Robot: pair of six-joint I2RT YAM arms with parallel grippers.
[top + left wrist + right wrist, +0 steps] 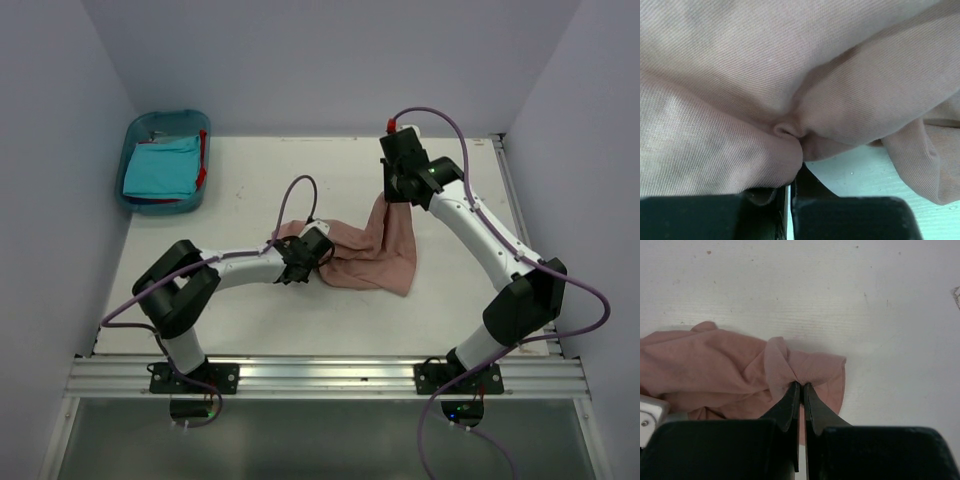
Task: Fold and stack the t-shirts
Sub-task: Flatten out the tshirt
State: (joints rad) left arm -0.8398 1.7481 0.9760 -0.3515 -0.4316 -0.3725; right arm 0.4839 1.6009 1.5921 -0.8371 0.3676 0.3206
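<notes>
The dusty pink t-shirt [372, 258] lies crumpled at the middle of the white table, one part drawn up towards the back. My left gripper [318, 250] sits low at the shirt's left edge, shut on a fold of the pink t-shirt [765, 65]. The pinch by the left gripper [796, 167] is half buried in cloth. My right gripper [393, 192] hangs above the table, shut on a bunched tip of the pink t-shirt [710, 370]. The tips of the right gripper [801, 386] are pressed together. A folded turquoise t-shirt [160, 168] lies in the bin, with red cloth [203, 175] at its side.
The blue plastic bin [132, 135] stands at the table's far left corner. Pale walls close in the table [250, 180] at left, back and right. A metal rail [330, 375] runs along the near edge by the arm bases.
</notes>
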